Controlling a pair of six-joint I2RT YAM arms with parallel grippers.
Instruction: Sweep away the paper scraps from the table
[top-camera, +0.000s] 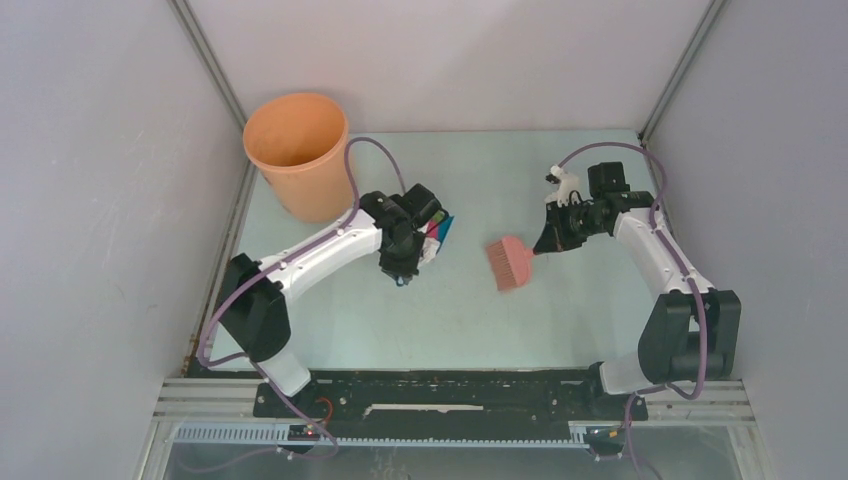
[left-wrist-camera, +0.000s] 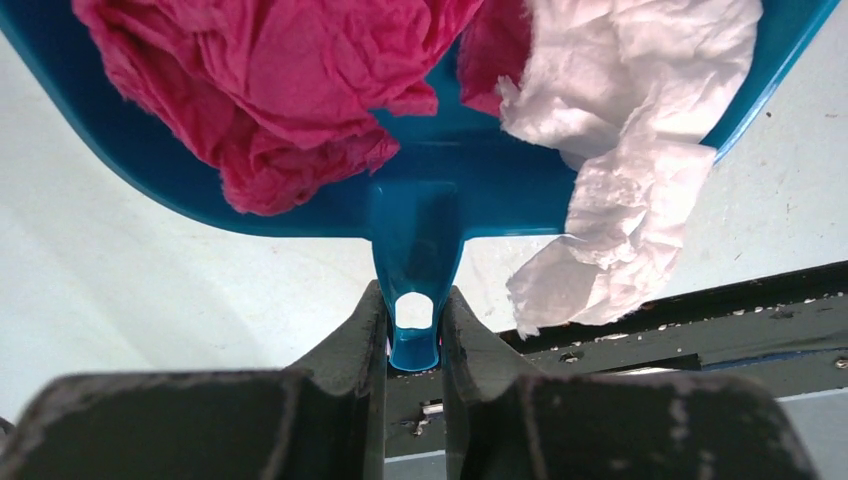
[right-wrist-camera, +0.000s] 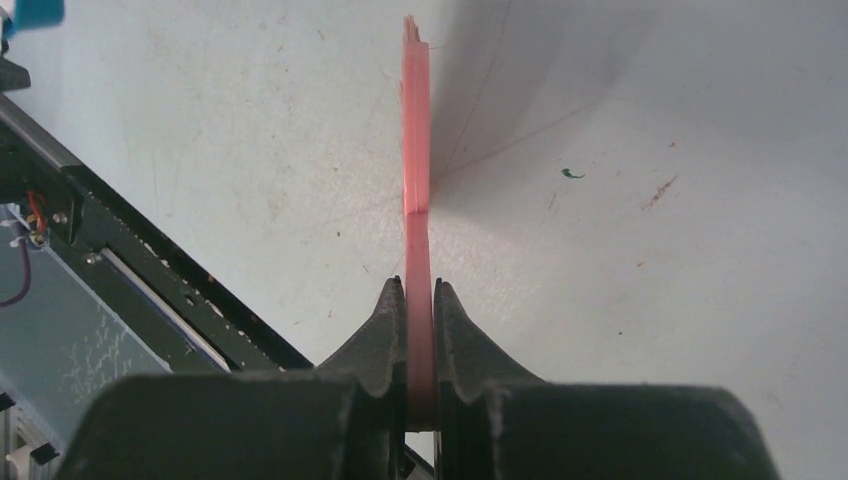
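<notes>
My left gripper is shut on the handle of the blue dustpan. The pan holds paper scraps: crumpled magenta ones and a white one that hangs over the pan's rim. In the top view the left gripper holds the pan right of the bucket. My right gripper is shut on the pink brush. In the top view this gripper has the brush head at mid-table. I see no loose scraps on the pale green table.
An orange bucket stands at the table's back left, next to the left arm's elbow. Grey walls close in both sides and the back. A black metal rail runs along the near edge and also shows in the left wrist view.
</notes>
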